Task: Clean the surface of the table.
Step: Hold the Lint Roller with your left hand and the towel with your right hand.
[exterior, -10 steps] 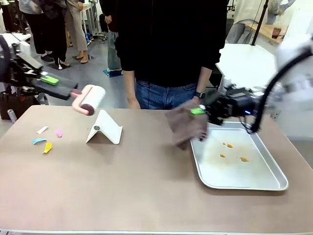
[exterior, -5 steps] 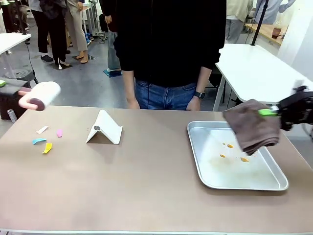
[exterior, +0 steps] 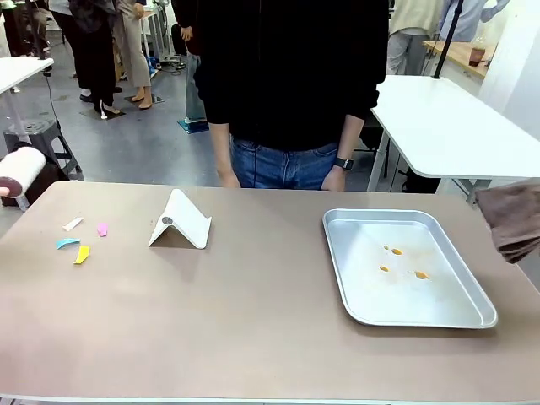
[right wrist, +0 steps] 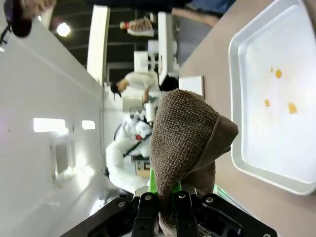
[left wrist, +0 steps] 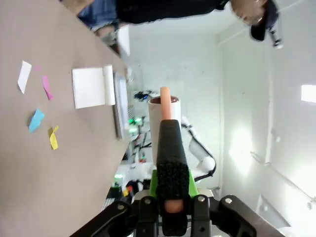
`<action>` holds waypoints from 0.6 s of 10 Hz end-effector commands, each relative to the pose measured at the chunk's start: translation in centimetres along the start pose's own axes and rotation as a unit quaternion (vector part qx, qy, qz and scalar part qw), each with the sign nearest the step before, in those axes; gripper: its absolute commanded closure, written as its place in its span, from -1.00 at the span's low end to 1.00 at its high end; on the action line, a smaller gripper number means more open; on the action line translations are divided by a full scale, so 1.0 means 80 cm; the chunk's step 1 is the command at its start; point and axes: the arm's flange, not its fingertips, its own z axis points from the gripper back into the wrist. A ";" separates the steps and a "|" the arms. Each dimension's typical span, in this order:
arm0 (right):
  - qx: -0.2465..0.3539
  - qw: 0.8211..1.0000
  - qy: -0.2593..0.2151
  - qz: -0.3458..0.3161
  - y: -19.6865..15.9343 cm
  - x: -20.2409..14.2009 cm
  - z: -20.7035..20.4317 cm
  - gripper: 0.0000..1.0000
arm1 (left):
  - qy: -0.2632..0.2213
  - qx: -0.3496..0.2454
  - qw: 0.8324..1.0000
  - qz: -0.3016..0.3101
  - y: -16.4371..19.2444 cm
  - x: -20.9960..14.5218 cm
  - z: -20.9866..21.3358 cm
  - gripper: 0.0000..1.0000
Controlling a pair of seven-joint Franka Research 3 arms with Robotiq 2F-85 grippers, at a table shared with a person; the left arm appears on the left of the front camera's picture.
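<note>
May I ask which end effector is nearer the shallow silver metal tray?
The right end effector, gripping a brown cloth just right of the tray; the left end effector holds a white lint roller left of the beige table.

Person (exterior: 291, 76): black long-sleeved top, blue jeans (exterior: 283, 165), dark watch (exterior: 344, 164) on one wrist.
Left gripper (left wrist: 169, 143): black body, long black finger with knurled patch, green pad edging, round silver screws (left wrist: 200, 199) at base.
Right gripper (right wrist: 170, 200): same black frame, green pads, silver screw heads (right wrist: 146, 197), angled black links either side.
</note>
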 end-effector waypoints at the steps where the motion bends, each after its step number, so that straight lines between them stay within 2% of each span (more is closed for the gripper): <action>1: 0.030 0.999 -0.028 0.013 -0.011 0.000 -0.006 1.00 | -0.022 -0.072 0.997 -0.011 -0.017 0.006 0.069 1.00; 2: 0.020 0.999 -0.048 0.010 -0.013 0.002 -0.010 1.00 | -0.032 -0.065 0.997 -0.002 -0.016 0.003 0.068 1.00; 3: -0.051 0.997 -0.044 -0.030 -0.015 0.012 -0.033 1.00 | -0.020 -0.029 0.999 -0.007 0.013 -0.006 0.023 1.00; 4: 0.014 0.999 -0.028 -0.005 -0.014 0.001 0.008 1.00 | -0.020 -0.029 0.999 -0.007 0.013 -0.006 0.023 1.00; 6: 0.014 0.999 -0.028 -0.005 -0.014 0.001 0.008 1.00 | -0.020 -0.029 0.999 -0.007 0.013 -0.006 0.023 1.00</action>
